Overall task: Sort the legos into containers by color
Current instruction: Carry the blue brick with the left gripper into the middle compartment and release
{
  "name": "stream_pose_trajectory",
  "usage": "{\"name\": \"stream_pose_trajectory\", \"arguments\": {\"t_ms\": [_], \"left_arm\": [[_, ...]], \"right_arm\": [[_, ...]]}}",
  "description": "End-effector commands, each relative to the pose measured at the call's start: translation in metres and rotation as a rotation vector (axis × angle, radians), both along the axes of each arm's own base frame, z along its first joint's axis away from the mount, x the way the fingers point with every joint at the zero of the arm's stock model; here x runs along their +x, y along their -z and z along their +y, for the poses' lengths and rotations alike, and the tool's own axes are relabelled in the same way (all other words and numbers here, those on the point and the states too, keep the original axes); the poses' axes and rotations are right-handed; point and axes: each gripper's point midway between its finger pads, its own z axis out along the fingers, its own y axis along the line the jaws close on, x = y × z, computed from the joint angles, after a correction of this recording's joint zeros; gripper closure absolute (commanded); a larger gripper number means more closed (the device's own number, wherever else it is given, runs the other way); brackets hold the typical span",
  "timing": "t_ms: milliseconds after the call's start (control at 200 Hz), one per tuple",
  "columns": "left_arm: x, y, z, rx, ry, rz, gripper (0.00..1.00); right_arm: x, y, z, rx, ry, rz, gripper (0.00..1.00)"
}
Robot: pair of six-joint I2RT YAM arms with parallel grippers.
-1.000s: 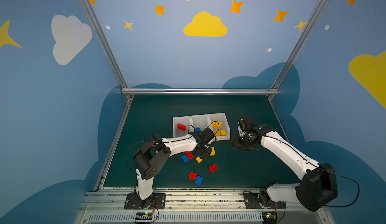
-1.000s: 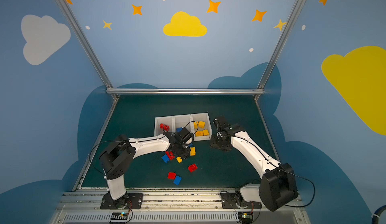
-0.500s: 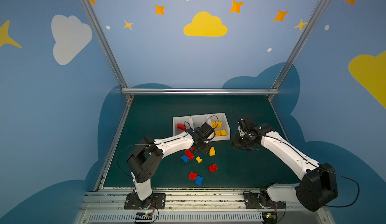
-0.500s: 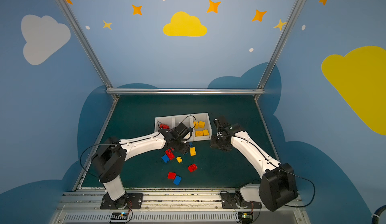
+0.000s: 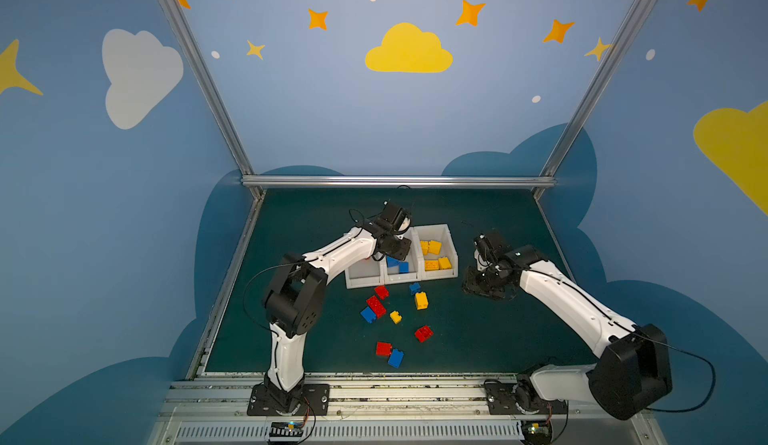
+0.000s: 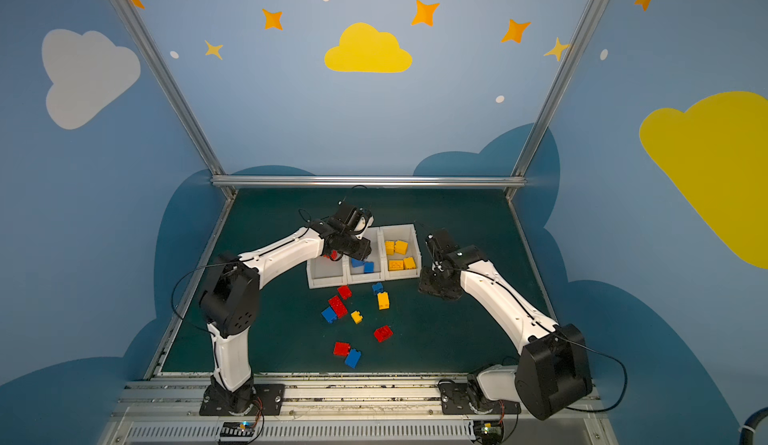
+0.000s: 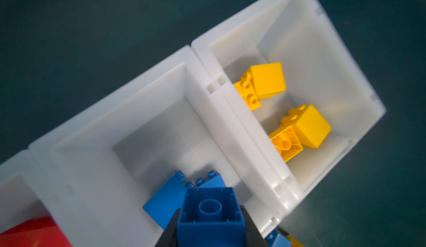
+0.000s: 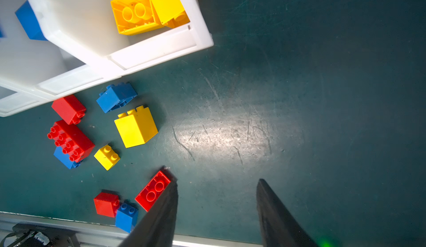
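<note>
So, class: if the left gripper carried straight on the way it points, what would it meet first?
Probably the blue bricks lying in the middle bin; the left gripper, with its held brick, points down into it. Depth is unclear.

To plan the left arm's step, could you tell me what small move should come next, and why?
Probably open the left gripper and release its blue brick: the brick sits over the middle bin, where other blue bricks lie, so it should fall in.
</note>
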Motion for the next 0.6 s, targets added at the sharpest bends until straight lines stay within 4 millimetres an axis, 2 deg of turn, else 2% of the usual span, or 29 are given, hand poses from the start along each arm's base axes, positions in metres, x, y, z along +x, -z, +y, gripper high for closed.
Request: {"name": "stream_pose_trajectory", "arguments": {"t_ms": [0, 115, 260, 345, 476, 596], "left_arm": [[-0.003, -0.009, -0.006, -0.021, 0.029, 0.003, 0.52], [-0.004, -0.011, -0.002, -0.017, 0.016, 0.000, 0.42], [-0.010, -0.021, 0.004, -0.035, -0.002, -0.015, 0.39], [-0.016, -0.033, 0.011, -0.055, -0.017, -0.038, 0.37], [-0.032, -0.046, 0.038, -0.084, -0.077, -0.067, 0.33], [-0.052, -0.051, 0.077, -0.103, -0.178, -0.070, 0.30]], "right_arm": [[-0.004, -0.004, -0.005, -0.005, 0.018, -0.002, 0.44], [-0.002, -0.004, -0.004, -0.003, 0.018, 0.001, 0.44], [-0.001, -0.004, -0.003, 0.000, 0.016, 0.002, 0.44], [0.000, -0.005, -0.004, -0.016, 0.016, 0.002, 0.45], [-0.001, -0.006, -0.005, -0.111, -0.030, 0.010, 0.45], [0.000, -0.003, 0.017, -0.135, -0.123, 0.029, 0.45]]}}
